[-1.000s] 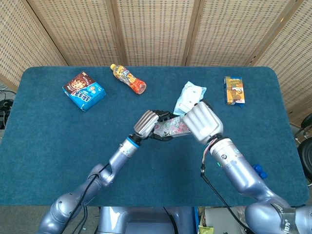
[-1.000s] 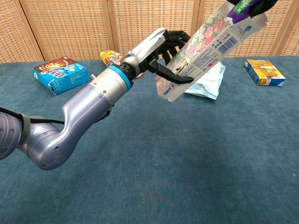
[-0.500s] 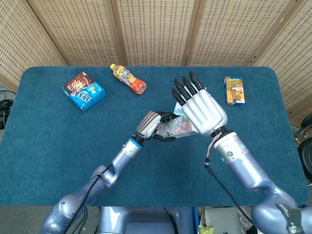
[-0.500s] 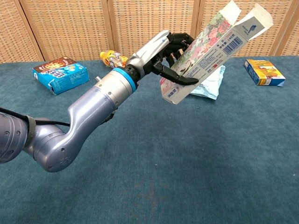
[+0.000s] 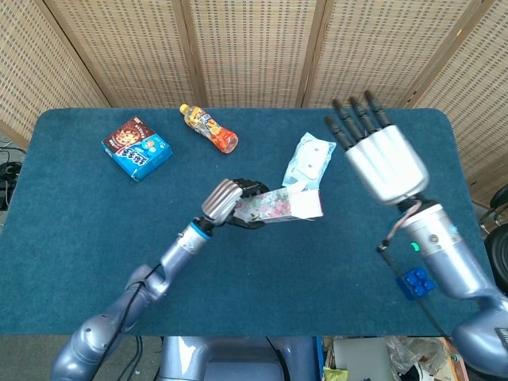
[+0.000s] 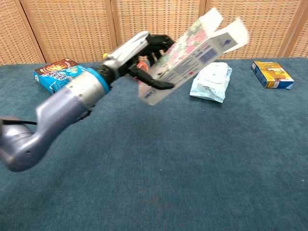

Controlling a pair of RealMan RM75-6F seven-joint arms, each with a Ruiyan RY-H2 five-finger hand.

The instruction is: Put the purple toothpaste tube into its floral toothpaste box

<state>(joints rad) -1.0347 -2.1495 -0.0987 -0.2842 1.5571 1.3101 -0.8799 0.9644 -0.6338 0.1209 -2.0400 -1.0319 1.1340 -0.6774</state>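
My left hand (image 5: 226, 202) grips the floral toothpaste box (image 5: 278, 208) near its lower end and holds it above the middle of the blue table (image 5: 95, 238). In the chest view the left hand (image 6: 144, 53) keeps the box (image 6: 187, 55) tilted, with its end flaps (image 6: 231, 36) standing open at the upper right. The purple tube shows in neither view. My right hand (image 5: 381, 163) is raised to the right of the box, apart from it, fingers spread and holding nothing. The chest view does not show the right hand.
A blue snack box (image 5: 137, 148) lies at the far left and an orange drink bottle (image 5: 209, 128) beside it. A white pouch (image 5: 309, 159) lies just behind the floral box. A yellow carton (image 5: 381, 147) sits at the far right, partly behind my right hand.
A second ago my right hand held the purple tube at the box's mouth. It then let go, opened and drew away to the right. My left hand has carried the box to the left.
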